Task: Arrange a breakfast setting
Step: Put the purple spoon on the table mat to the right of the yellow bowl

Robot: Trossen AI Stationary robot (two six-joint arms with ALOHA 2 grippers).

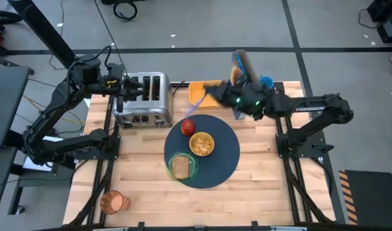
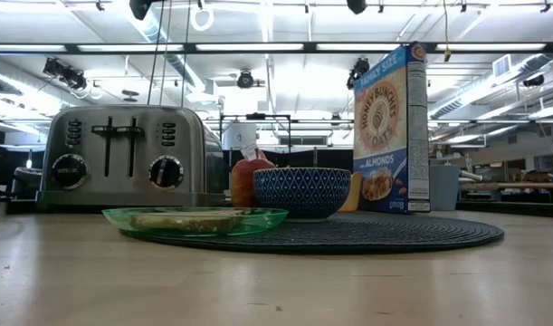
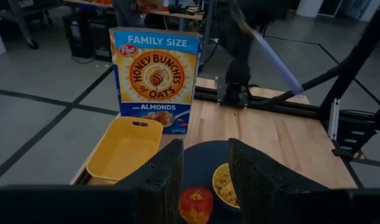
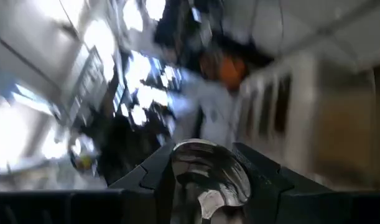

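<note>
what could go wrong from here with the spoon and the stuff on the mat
The right gripper holds the spoon by its bowl end only, so it may tilt or slip when set down. The mat is crowded: apple, cereal bowl and toast plate sit close together, so a low approach could knock one. The cereal box stands upright behind them and could topple if the arm brushes it.

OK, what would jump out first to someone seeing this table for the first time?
The round dark mat at mid-table, carrying a cereal bowl, a red apple and toast on a green plate. Behind it stand a shiny toaster and a tall cereal box, and the right gripper holds a spoon.
</note>
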